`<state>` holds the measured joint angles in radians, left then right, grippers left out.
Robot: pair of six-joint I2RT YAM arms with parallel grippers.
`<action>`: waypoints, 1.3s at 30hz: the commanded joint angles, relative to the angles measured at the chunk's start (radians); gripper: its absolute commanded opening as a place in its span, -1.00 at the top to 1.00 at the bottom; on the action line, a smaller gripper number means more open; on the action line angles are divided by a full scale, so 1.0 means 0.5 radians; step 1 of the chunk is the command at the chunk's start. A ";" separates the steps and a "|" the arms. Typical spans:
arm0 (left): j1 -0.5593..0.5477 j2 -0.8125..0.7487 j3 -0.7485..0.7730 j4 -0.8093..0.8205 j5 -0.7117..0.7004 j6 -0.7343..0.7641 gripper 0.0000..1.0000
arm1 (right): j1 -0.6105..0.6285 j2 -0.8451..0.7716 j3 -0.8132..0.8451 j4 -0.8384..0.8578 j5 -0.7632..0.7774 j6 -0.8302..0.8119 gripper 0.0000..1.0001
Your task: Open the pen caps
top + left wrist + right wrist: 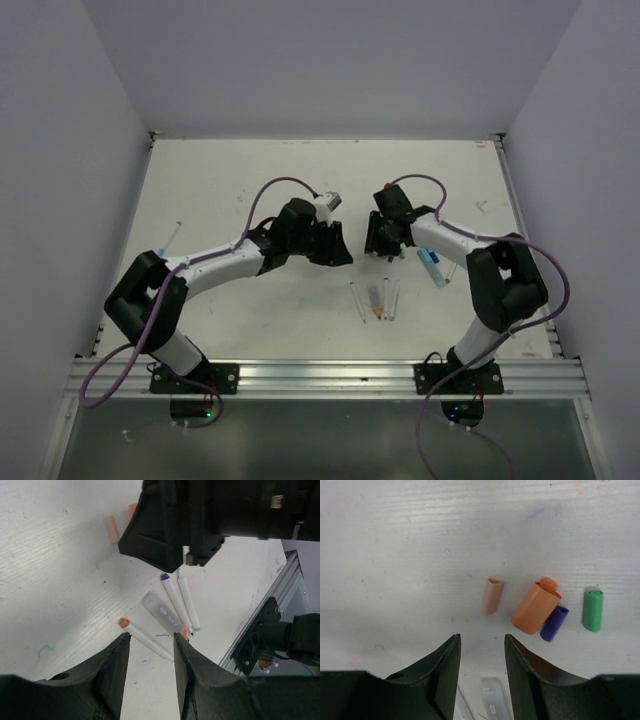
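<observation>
In the right wrist view several caps lie loose on the table: a pale orange cap (492, 596), a big orange cap (536, 608), a dark blue cap (554, 623) touching it, and a green cap (593, 610). My right gripper (482, 640) is open and empty just short of them. My left gripper (151, 637) is open and empty above an orange-ended white pen (145, 637). A clear barrel (162, 611), a blue-tipped pen (175, 597) and a green-ended pen (189, 600) lie beside it. From above, both grippers (330, 245) (380, 240) face each other at mid-table, the pens (376, 300) nearer.
A light blue piece (432, 265) lies right of the right gripper. A thin pen (172, 238) lies at the table's left side. The metal rail (330, 378) runs along the near edge. Walls close in the left, right and back.
</observation>
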<state>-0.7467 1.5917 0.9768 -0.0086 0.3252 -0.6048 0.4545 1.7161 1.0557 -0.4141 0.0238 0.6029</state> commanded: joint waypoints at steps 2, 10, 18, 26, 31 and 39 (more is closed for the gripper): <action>0.012 -0.100 -0.015 0.069 -0.003 0.059 0.12 | 0.008 -0.367 0.082 -0.178 0.191 -0.132 0.09; 0.012 -0.164 -0.073 0.158 0.067 0.041 0.06 | -0.313 -0.441 0.171 -0.641 0.388 -0.258 -0.35; 0.012 -0.201 -0.147 0.226 0.181 0.035 -0.01 | -0.525 -0.416 -0.052 -0.593 0.434 -0.310 -0.67; 0.012 -0.208 -0.156 0.229 0.242 0.059 -0.05 | -0.608 -0.355 -0.188 -0.408 0.235 -0.390 -0.82; 0.012 -0.217 -0.159 0.247 0.264 0.050 -0.06 | -0.624 -0.281 -0.215 -0.341 0.164 -0.448 -0.80; 0.012 -0.220 -0.162 0.235 0.255 0.056 -0.06 | -0.627 -0.248 -0.286 -0.246 0.143 -0.457 -0.77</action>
<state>-0.7467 1.5196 0.9020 0.0677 0.4274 -0.6044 0.1486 1.5917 0.9306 -0.5793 0.1116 0.3931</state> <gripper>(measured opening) 0.528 0.888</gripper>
